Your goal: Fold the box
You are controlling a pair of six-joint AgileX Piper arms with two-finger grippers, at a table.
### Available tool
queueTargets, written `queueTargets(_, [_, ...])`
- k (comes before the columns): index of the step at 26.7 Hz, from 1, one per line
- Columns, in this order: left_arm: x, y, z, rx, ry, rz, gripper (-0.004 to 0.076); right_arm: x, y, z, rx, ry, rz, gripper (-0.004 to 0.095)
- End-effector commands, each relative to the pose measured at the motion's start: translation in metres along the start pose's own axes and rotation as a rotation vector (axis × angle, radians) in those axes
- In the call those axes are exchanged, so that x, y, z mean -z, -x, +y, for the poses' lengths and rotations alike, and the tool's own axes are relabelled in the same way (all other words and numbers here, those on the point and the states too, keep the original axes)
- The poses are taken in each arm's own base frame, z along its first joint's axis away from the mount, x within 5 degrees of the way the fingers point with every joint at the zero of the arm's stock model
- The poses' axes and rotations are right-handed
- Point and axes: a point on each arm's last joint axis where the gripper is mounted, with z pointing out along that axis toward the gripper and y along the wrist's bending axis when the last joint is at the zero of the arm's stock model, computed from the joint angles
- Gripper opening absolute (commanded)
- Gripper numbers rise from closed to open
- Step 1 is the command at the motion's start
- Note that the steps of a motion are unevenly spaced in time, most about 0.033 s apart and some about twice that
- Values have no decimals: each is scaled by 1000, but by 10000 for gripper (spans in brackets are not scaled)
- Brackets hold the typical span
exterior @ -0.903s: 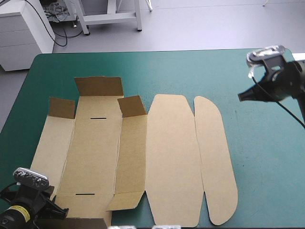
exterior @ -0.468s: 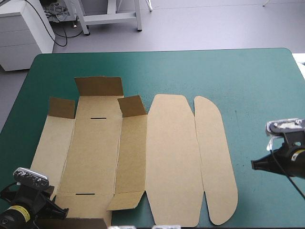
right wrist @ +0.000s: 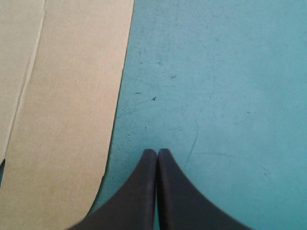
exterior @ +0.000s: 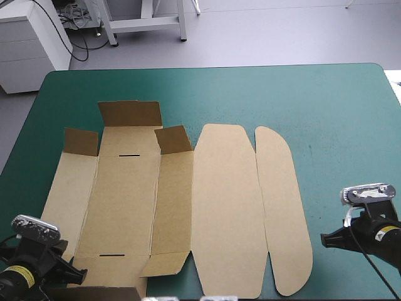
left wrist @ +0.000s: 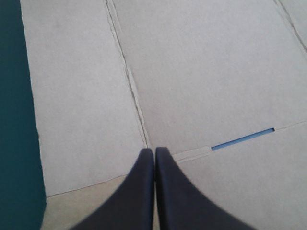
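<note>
While the box lay mostly flat across the left and middle of the desk, it looked light and stiff; its raised far flaps seemed easiest to take. The left hand and the right hand stood pressed together, empty.

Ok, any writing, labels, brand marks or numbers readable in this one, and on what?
None can be read.
The box is bare brown board in every view, fold lines only, no print or label.
The teal-green cover shows only faint scuffs.
The left gripper and right gripper, both shut, carry no marking.
</note>
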Motion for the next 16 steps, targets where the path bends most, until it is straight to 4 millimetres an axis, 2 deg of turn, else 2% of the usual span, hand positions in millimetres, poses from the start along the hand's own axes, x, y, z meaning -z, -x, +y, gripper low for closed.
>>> queueTargets(1, [10, 24, 3, -2, 20, -54, -10, 6, 13, 0, -10, 2, -116, -19])
queueTargets(9, [6, 69, -1, -26, 26, -65, -10, 6, 13, 0, 0, 4, -125, -19])
queueTargets(10, [-1, 83, -3, -7, 25, -75, -10, 6, 13, 0, 0, 4, -125, -20])
queueTargets(14, [-21, 109, -12, 21, 8, -71, -10, 6, 13, 0, 0, 4, -125, -19])
queueTargets(16, [-39, 126, -19, 13, -8, -67, -10, 6, 13, 0, 12, 3, -125, -19])
